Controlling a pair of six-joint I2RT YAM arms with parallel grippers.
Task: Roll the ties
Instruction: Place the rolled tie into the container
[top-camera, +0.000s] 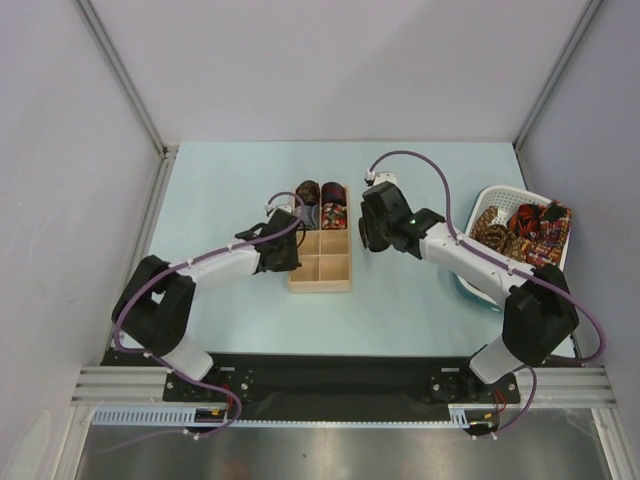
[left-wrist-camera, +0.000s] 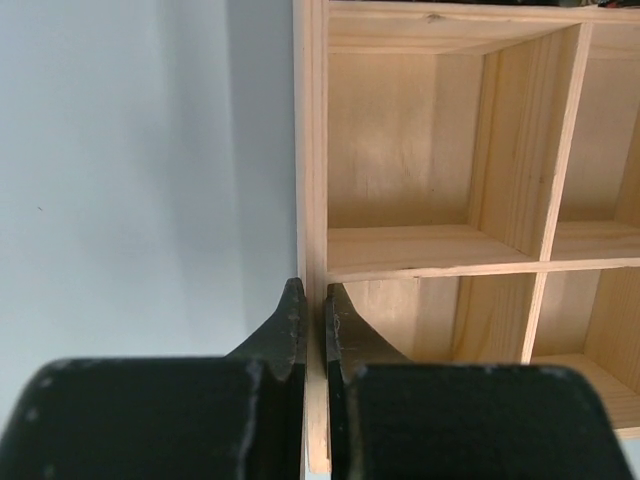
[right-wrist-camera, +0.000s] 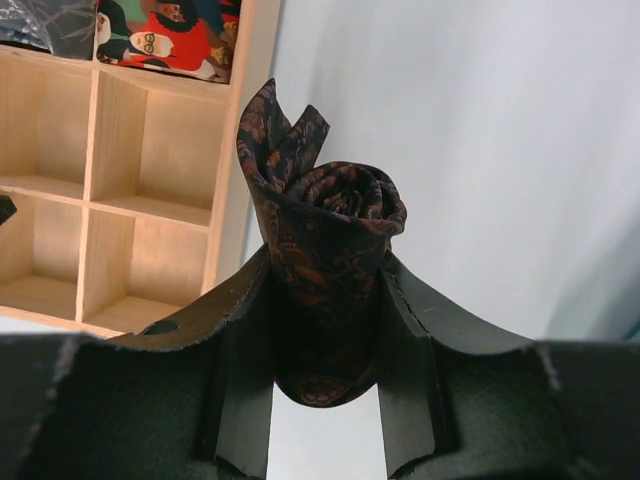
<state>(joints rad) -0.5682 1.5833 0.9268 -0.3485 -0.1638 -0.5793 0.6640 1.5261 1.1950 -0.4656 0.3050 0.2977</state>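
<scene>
Wall of wooden box (left-wrist-camera: 310, 150) pinched by clenched left gripper (left-wrist-camera: 312, 305), likely to steady it. Four rolled ties (top-camera: 320, 195) already in far compartments. Dark rolled tie (right-wrist-camera: 325, 205) clasped in right gripper (right-wrist-camera: 325, 260), near box, presumably for slotting in. More ties (top-camera: 525, 228) waiting in basket (top-camera: 497, 193).

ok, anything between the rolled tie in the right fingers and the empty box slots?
Nothing visible. The rolled tie, in the right fingers, is beside the wooden box; its four near slots are empty. The left fingers pinch the opposite wall, off the path.
</scene>
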